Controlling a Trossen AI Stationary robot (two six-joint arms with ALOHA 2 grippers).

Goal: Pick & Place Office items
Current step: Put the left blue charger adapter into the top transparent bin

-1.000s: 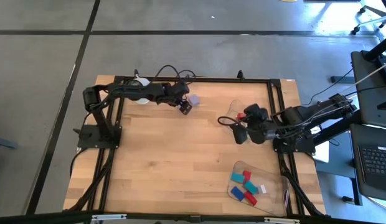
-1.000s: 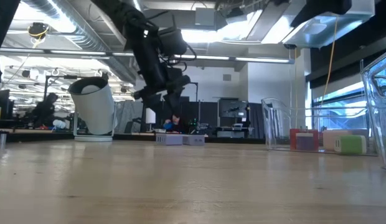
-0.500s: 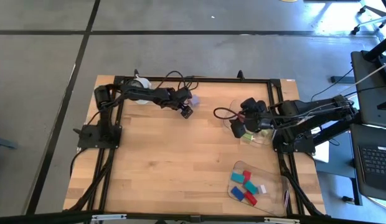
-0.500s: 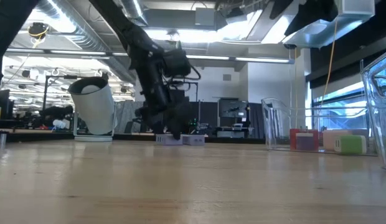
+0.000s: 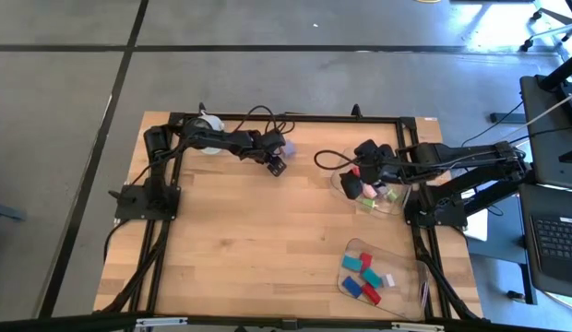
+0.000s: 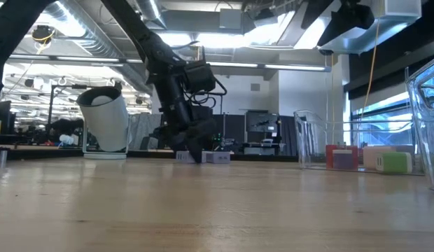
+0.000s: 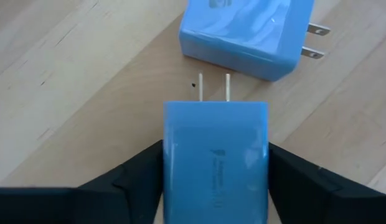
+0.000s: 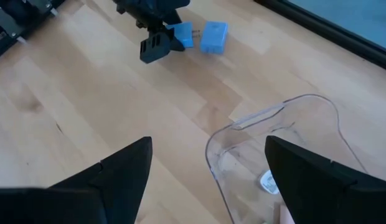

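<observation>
Two pale blue plug-shaped blocks lie flat on the wood near the table's far edge. My left gripper (image 5: 275, 159) is down at the table and shut on the nearer block (image 7: 215, 162), whose two metal prongs point away from the wrist. The other block (image 7: 246, 34) lies just beyond it, apart. My right gripper (image 8: 208, 168) hangs open and holds nothing, above a clear tray (image 5: 389, 205) at the far right with red, white and green pieces in it. My left gripper pinches the nearer block by its two long sides (image 7: 168, 168), one finger (image 7: 134, 180) against each. The fingers slant down from above and lie along the block. The block lies flat on the table, its prong end (image 7: 213, 87) free.
A white round roll (image 5: 208, 123) stands at the far left corner. A second clear tray (image 5: 411, 297) near the right front corner holds several red, blue, teal and white pieces. The table's middle and left front are bare wood.
My left gripper has sunk from above the table down to the blocks at the far edge and now stands around one of them. My right gripper has swung toward the far edge, still above the far clear tray.
</observation>
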